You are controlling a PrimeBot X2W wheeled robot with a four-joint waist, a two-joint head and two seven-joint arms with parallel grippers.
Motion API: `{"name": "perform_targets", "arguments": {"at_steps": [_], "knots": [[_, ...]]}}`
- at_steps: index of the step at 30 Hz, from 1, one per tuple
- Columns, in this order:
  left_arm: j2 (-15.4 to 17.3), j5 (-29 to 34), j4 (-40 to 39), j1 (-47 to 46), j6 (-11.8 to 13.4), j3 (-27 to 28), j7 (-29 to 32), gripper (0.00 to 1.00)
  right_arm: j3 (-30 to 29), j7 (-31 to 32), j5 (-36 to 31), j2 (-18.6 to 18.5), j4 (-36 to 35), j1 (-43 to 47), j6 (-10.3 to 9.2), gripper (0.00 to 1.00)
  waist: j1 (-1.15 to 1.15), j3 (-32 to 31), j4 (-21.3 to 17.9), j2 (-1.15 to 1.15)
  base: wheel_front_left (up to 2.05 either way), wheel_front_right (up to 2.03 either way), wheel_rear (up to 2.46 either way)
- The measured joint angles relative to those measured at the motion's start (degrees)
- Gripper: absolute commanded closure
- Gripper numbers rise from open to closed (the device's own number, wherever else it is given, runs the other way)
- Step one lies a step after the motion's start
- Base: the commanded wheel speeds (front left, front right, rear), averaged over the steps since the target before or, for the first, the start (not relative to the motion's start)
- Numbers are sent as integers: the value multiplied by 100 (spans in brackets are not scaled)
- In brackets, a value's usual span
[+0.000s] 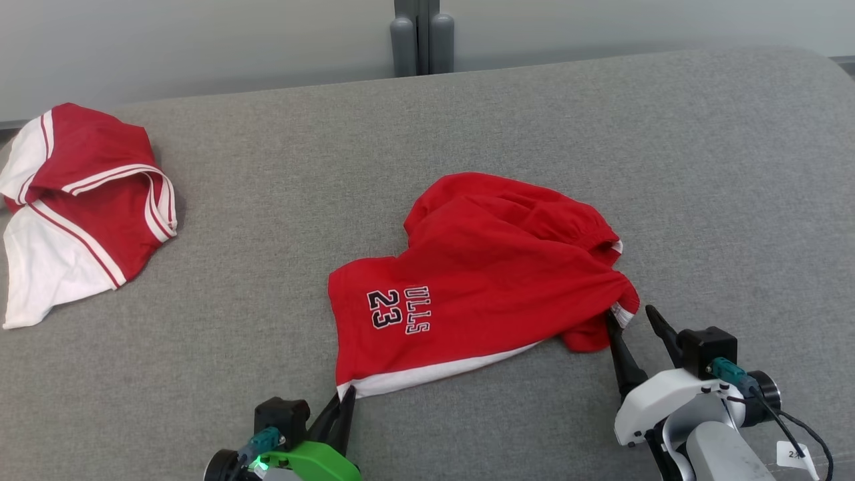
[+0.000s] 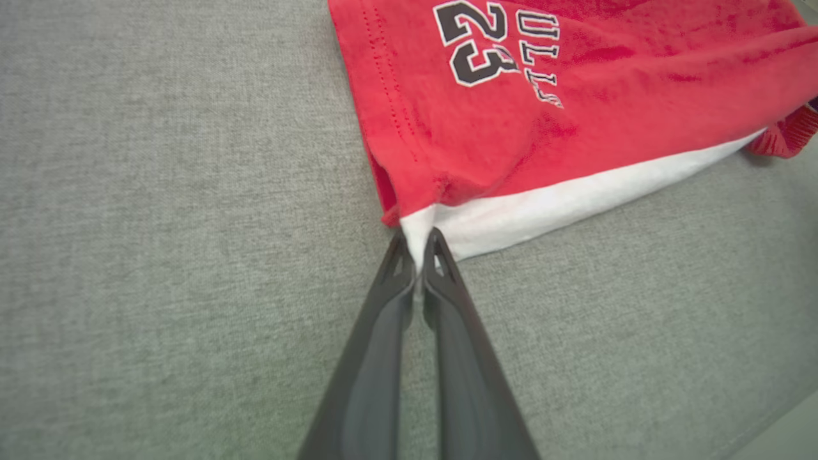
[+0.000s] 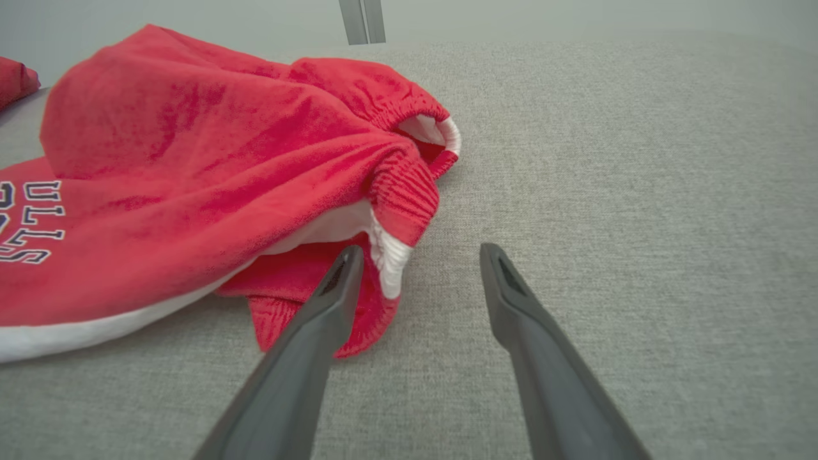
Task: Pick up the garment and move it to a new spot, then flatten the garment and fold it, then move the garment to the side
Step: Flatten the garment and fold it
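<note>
The left gripper (image 1: pixel 345 395) has two long, dark grey fingers (image 2: pixel 447 358) that taper to narrow tips, each with a slot-like recess near the end. Behind them sit a black boxy housing (image 1: pixel 280 415), a teal connector (image 1: pixel 264 441) and a bright green shell (image 1: pixel 314 462) with a small lit green lamp (image 1: pixel 261 461). The right gripper (image 1: pixel 629 312) has matching dark fingers, a black block (image 1: pixel 708 347) with a teal plug (image 1: pixel 728 369), a thin black cable (image 1: pixel 775 419), a rounded white wrist shell (image 1: pixel 658 397), a pale grey forearm (image 1: pixel 718 457) and a small white tag (image 1: pixel 792 455).
</note>
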Motion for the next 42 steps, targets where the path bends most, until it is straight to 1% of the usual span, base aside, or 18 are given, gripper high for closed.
{"name": "perform_targets", "arguments": {"at_steps": [1,2,3,8,12,15,18,22,24,25,26,29,32,34,36,38,40,42], "knots": [[1,-7,-12,-6,1,3,-31,100,18,0,29,-3,18,-34,0,72,0,8,12,0,0,0,0],[1,-16,-23,-8,4,5,-65,100,40,0,56,-4,34,-58,0,97,0,14,21,0,0,0,0],[1,-31,-37,-9,8,16,-101,100,80,0,79,-3,49,-67,0,100,0,16,27,0,0,0,0],[7,-67,-175,-70,74,75,-334,100,221,0,165,-4,-104,-69,0,100,0,-21,19,0,0,0,0],[12,-115,-500,-176,120,186,-633,100,336,0,171,0,-448,-15,0,100,0,-115,-14,0,0,0,0],[54,-114,-902,-334,154,271,-751,100,383,-1,179,-4,-867,47,0,100,0,-224,-41,0,0,0,0],[153,-98,-1394,-491,204,356,-788,100,552,-1,535,-3,-1423,103,0,100,0,-362,-76,0,0,0,0],[291,-42,-2158,-628,261,428,-715,100,737,26,758,-3,-2207,101,0,100,0,-582,-144,0,0,0,0],[400,59,-2587,-738,307,453,-613,100,802,109,1010,-15,-2686,95,-1,100,0,-692,-177,0,0,0,0],[459,107,-2850,-817,311,463,-554,100,825,167,1000,-77,-2975,84,0,100,0,-748,-195,0,0,0,0],[576,169,-3412,-996,360,509,-412,100,826,328,1004,-204,-3572,41,-1,100,0,-848,-231,0,0,0,0],[717,227,-4166,-1249,386,578,-148,100,817,624,973,-352,-4376,20,-1,100,0,-954,-280,0,0,0,0],[850,248,-4706,-1485,377,611,223,100,761,960,972,-434,-5090,-19,-1,100,0,-1005,-333,0,0,0,0],[920,226,-4913,-1638,331,592,514,100,709,1189,975,-511,-5454,-29,-1,100,0,-998,-351,0,0,0,0],[991,166,-4997,-1844,275,576,811,100,632,1414,992,-555,-5701,-80,-1,100,0,-955,-353,0,0,0,0],[1057,114,-4932,-2042,249,605,985,100,559,1597,1000,-594,-5745,-149,-1,100,0,-891,-354,0,0,0,0],[1006,-111,-4724,-2187,247,660,1133,100,516,1815,1152,-539,-5621,-177,-1,100,0,-812,-357,0,0,0,0],[1022,-287,-4328,-2377,191,687,1347,100,508,1931,1312,-501,-5236,-364,-1,100,0,-688,-364,0,0,0,0]]}}
